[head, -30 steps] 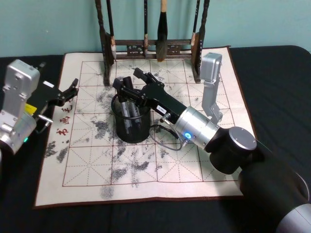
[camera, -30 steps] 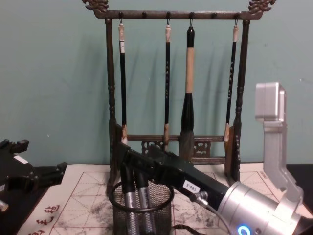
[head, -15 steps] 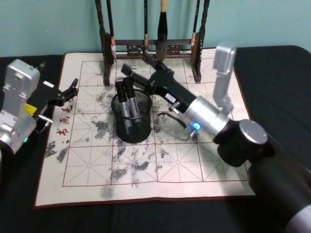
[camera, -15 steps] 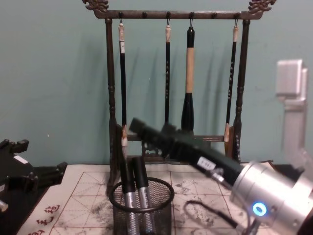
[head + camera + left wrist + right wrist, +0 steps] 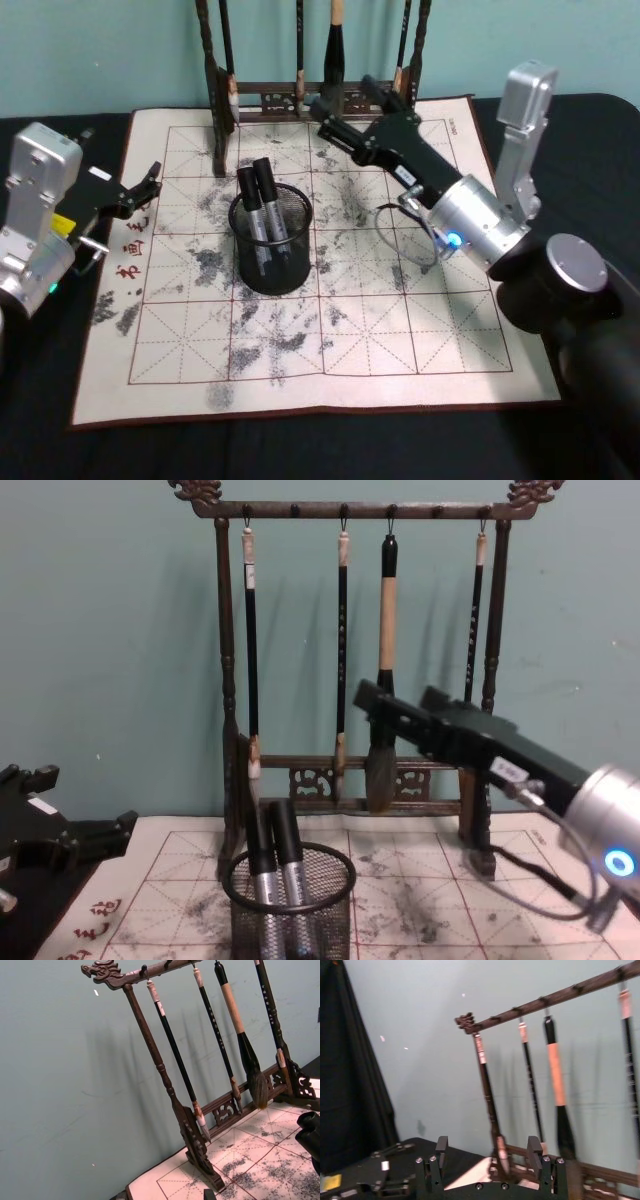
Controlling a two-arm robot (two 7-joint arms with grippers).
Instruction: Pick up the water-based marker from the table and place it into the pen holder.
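You're done: both markers (image 5: 262, 205) stand in pen holder (image 5: 271, 262); right gripper (image 5: 350, 108) fingers wide, empty, clear above.

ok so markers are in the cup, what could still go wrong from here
1. The right tool, open and empty, is raised close in front of the brush rack; a swing backward could knock the hanging brushes.
2. Its cable loops low over the mat, and might drag there.
3. The two markers lean in the pen holder; a bump could tip it. The left tool sits parked at the mat's left edge.
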